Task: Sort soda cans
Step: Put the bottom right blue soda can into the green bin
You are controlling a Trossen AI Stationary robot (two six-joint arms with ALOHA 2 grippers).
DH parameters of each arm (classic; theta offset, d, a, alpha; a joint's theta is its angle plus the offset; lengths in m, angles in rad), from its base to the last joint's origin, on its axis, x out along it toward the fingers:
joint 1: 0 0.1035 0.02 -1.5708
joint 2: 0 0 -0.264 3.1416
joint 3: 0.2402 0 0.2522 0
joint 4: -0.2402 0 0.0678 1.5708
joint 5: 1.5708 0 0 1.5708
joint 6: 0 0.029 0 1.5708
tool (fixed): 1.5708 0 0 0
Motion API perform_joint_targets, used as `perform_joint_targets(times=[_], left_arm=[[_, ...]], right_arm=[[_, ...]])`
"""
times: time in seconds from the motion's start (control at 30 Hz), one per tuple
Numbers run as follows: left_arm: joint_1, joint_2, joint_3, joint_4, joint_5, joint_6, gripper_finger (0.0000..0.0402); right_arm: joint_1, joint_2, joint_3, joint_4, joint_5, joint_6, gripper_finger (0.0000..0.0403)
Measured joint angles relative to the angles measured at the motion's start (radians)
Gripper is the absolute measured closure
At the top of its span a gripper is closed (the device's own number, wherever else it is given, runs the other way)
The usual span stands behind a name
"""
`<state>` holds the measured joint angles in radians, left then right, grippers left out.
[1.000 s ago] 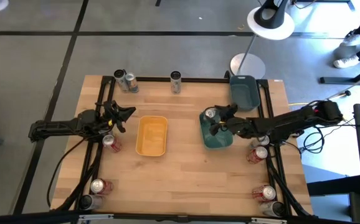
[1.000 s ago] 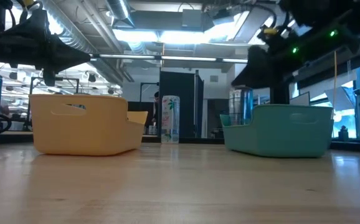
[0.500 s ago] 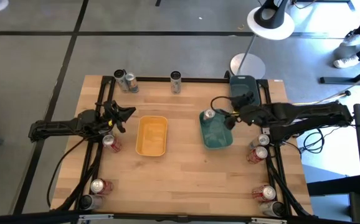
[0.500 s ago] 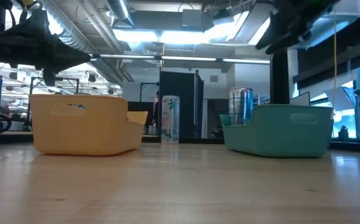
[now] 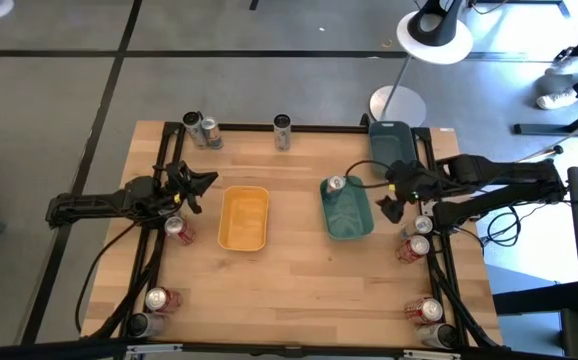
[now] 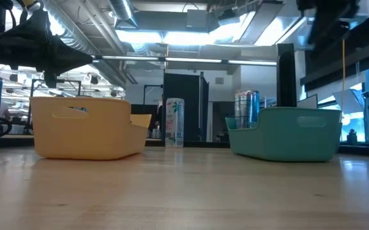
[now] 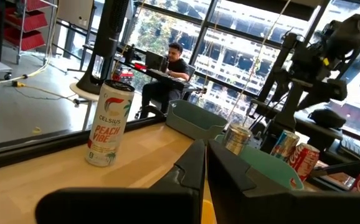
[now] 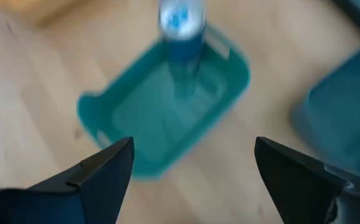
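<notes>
Planks of pale wood made up the tabletop (image 5: pixel 299 280). One silver-topped soda can (image 5: pixel 335 185) stood upright in the far corner of the smooth teal tray (image 5: pixel 350 221). The right gripper (image 5: pixel 389 203) hung just beside that tray's right rim, jaws released and holding nothing. The left gripper (image 5: pixel 201 187) waited left of the shallow yellow tray (image 5: pixel 243 220), jaws clenched on nothing. Other cylindrical cans (image 5: pixel 199 130) stood around the table's edges.
</notes>
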<state>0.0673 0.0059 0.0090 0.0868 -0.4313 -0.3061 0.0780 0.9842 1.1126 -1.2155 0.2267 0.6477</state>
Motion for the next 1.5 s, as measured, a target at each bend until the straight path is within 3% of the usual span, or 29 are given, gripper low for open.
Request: perform_joint_targets(times=[0.43, 0.77, 1.13, 1.5], left_arm=[[0.0, 0.0, 0.0, 0.006, 0.0, 0.0, 0.0391], [0.0, 0.0, 0.0, 0.003, 0.0, 0.012, 0.0391], [0.0, 0.0, 0.0, 0.003, 0.0, 0.011, 0.0391], [0.0, 0.0, 0.0, 0.003, 0.0, 0.011, 0.0391]], right_arm=[[0.001, 0.0, 0.0, -0.324, -0.325, 0.076, 0.0071], [0.001, -0.03, -0.019, -0.353, -0.304, 0.283, 0.0071], [0.0, -0.032, -0.167, -0.357, -0.299, 0.291, 0.0071], [0.0, -0.031, -0.246, -0.355, -0.367, 0.287, 0.0071]])
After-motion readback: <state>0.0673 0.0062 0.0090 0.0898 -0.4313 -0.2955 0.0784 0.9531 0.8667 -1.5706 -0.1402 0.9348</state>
